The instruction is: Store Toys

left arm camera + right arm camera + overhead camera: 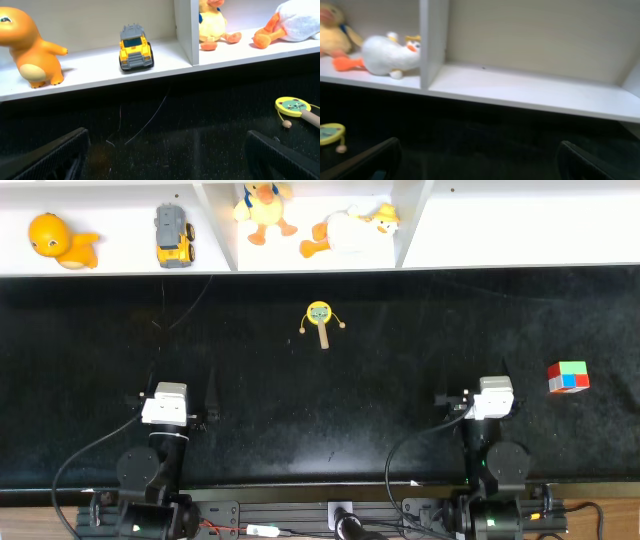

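On the black worktop the rattle drum lies flat at ctr, toward the far side, just short of the shelf. Its long axis runs near–far: round green/yellow head at the far end, wooden handle pointing near, tipped a touch right. Bead strings stick out left & right of the head. The colour cube sits toward the worktop's right side, right of the right arm, well apart from the rattle drum.

On the shelf, left compartment: orange figure & yellow truck, truck's long axis near–far w/ front facing near. Middle compartment: yellow plush duck & white plush duck, the white one lying on its side.

The left tool & right tool are at the near side of the worktop, each w/ fingers wide apart, well short of the rattle drum.
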You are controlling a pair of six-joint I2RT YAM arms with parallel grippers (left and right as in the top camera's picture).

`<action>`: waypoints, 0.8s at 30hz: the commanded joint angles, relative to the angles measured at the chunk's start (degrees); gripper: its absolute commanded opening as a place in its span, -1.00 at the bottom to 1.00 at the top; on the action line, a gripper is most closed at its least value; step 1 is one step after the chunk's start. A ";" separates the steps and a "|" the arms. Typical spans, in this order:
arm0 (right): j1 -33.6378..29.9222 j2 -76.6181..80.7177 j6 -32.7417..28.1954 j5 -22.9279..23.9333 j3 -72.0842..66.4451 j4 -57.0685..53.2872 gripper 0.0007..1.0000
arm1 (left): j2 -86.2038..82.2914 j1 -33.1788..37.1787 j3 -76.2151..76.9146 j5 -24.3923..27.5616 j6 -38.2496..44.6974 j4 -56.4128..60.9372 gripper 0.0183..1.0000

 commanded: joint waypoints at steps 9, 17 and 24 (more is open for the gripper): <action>9.62 41.57 17.86 6.91 39.91 -36.39 0.99 | -0.85 0.37 -0.24 0.79 0.83 0.04 0.99; 24.96 64.74 35.54 15.43 55.28 -44.72 0.99 | -0.85 0.37 -0.24 0.79 0.83 0.02 0.99; 34.99 79.41 40.76 15.47 58.69 -35.67 0.99 | -0.85 0.37 -0.24 0.79 0.85 0.02 1.00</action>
